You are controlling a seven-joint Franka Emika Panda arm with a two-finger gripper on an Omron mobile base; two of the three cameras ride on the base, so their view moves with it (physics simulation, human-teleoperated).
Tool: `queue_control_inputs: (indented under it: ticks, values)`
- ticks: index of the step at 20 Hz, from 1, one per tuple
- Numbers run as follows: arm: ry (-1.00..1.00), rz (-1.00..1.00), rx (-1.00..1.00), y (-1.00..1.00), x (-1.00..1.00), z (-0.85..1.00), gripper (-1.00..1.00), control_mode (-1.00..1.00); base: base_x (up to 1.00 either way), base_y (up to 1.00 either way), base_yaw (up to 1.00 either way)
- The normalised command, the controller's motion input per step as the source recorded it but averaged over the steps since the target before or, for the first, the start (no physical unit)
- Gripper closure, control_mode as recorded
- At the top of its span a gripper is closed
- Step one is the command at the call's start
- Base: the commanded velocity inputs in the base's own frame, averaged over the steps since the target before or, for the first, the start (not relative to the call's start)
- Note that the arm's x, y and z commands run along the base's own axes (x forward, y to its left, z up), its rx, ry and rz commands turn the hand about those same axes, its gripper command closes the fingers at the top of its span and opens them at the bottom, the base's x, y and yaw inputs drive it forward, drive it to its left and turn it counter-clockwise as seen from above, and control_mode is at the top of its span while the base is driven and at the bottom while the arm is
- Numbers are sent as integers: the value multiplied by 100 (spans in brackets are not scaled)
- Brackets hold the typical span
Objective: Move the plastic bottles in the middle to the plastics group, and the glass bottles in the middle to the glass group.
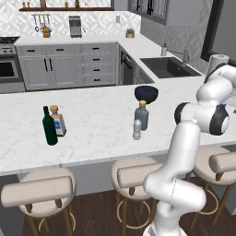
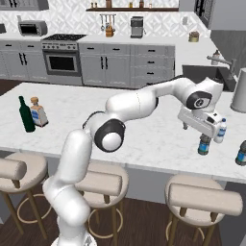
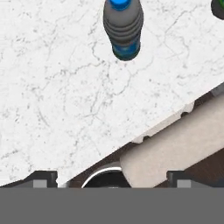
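In the middle of the island stand the squat grey glass bottle (image 1: 142,115) with a tan stopper and, just in front of it, a small whitish plastic bottle (image 1: 137,129). A bluish plastic bottle (image 2: 204,144) (image 3: 124,28) stands near the right front edge, beside the clear blue-capped bottle (image 2: 221,130) of the plastics group. My gripper (image 2: 198,126) (image 3: 111,177) hovers over that spot, open and holding nothing, with the bluish bottle ahead of its fingertips. At the far left stands the glass group: a green wine bottle (image 1: 50,126) (image 2: 26,115) and a clear cork-stoppered bottle (image 1: 58,120) (image 2: 38,113).
A dark bowl (image 1: 146,94) sits behind the grey bottle. A paper towel roll (image 2: 239,91) stands at the right end. Another small dark bottle (image 2: 241,153) is at the right edge. Stools (image 1: 133,175) line the front edge of the island; a sink (image 1: 168,67) lies behind.
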Motion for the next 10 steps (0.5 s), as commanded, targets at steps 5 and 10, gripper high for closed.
queue_control_inputs:
  ticks: [5,10]
  values:
    - [0,0,-11,100,-49,-3,-100,-100,0,0,0]
    - [-2,0,-4,98,-9,12,-100,-100,0,0,0]
